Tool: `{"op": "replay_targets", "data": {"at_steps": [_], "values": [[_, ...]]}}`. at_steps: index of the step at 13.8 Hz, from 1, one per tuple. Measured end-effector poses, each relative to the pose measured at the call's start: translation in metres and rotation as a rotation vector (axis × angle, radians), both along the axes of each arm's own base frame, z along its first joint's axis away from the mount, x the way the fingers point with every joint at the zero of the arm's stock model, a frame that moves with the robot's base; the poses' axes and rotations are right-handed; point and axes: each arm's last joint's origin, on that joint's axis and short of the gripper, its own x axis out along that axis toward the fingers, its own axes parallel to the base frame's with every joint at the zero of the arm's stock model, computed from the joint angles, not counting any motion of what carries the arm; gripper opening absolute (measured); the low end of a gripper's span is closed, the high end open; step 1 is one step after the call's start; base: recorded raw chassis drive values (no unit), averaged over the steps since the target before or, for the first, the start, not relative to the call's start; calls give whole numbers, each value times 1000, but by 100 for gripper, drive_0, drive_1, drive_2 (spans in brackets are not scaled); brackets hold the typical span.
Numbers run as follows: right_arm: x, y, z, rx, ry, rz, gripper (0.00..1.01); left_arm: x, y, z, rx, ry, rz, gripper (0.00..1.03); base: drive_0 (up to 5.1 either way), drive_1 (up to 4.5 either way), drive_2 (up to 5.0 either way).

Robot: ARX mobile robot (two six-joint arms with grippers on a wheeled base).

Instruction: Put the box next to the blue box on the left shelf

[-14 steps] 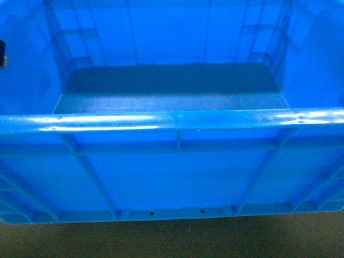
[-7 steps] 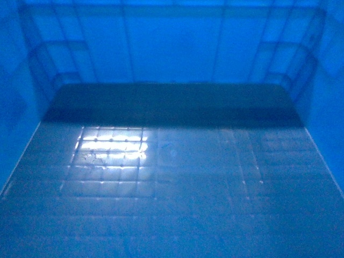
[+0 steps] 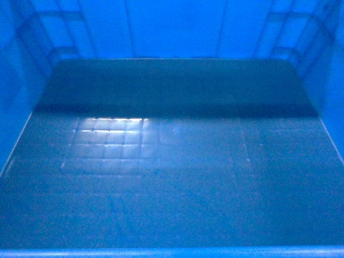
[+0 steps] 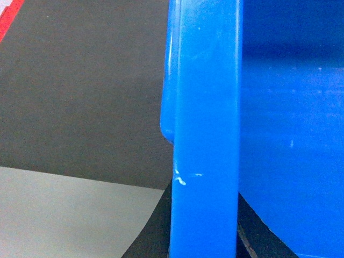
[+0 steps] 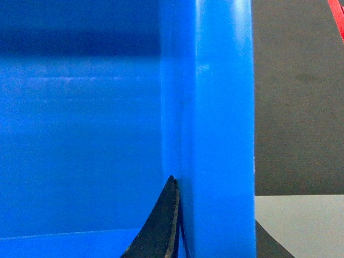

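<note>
The box (image 3: pixel 172 161), a bright-blue plastic crate, fills the head view; only its grid-patterned floor, inner walls and a strip of near rim along the bottom edge show. In the left wrist view my left gripper (image 4: pixel 204 220) is shut on the box's thick rim (image 4: pixel 207 97), one dark finger (image 4: pixel 161 226) on each side of it. My right gripper (image 5: pixel 215 220) grips the opposite rim (image 5: pixel 220 107) the same way, with one finger (image 5: pixel 161 226) pressed against the inside wall. The left shelf and the other blue box are out of view.
Under the box the wrist views show dark floor (image 4: pixel 80 80) and a light grey patch (image 4: pixel 64 215), with another grey patch (image 5: pixel 301 220) on the right side. A red strip (image 4: pixel 8 16) crosses the far left corner, and another red strip (image 5: pixel 337 16) the far right.
Earlier the head view showed the box's outer front wall, rim and the floor below. Now the box's inside fills the view and the near rim sits at the bottom edge.
</note>
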Motion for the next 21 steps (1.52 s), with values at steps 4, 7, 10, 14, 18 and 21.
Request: {"op": "replay_targets", "data": {"at_steps": [4, 7, 10, 14, 18, 21], "values": [[0, 0, 0, 0, 0, 0, 13, 0, 0, 0, 0, -1, 0, 12, 0, 0, 0], [0, 0, 0, 1, -1, 0, 13, -1, 0, 0, 1, -2, 1, 12, -183, -183, -183], [0, 0, 0, -2, -1, -2, 13, 0, 0, 0, -1, -4, 0, 12, -175, -175, -175], [0, 0, 0, -1, -1, -2, 13, 0, 0, 0, 0, -4, 0, 12, -159, -159, -159], [0, 0, 0, -2, -1, -2, 13, 0, 0, 0, -1, -4, 0, 12, -159, -159, -159], [0, 0, 0, -1, -1, -2, 13, 0, 0, 0, 0, -4, 0, 12, -156, -156, -156]]}}
